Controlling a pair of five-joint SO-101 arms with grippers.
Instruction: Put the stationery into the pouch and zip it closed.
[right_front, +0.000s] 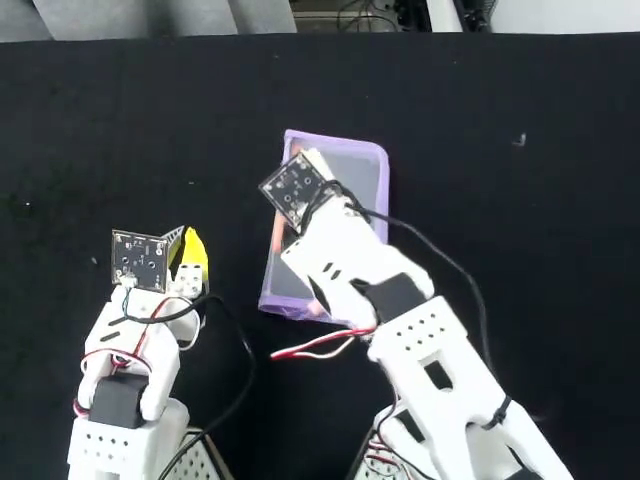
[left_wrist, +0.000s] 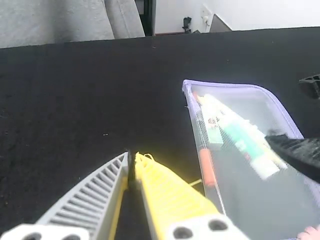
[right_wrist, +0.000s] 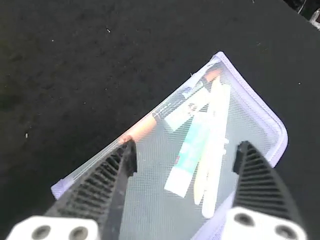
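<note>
Starting at the left of the black surface (right_front: 500, 150), the left hand (left_wrist: 132, 159) has its grey and yellow fingers pressed together, pinching nothing. At about two o'clock from it, near the middle, lies the purple-edged mesh pouch (right_front: 368, 185), flat, with the stationery (right_wrist: 200, 145) showing through its mesh. An orange pen (left_wrist: 206, 167) runs along the long edge nearer the left hand. The right hand (right_wrist: 185, 150) hangs over the pouch, its black fingers spread wide apart.

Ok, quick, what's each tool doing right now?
Left tool: closed, holding nothing.
Right tool: open, above the pouch, holding nothing.
</note>
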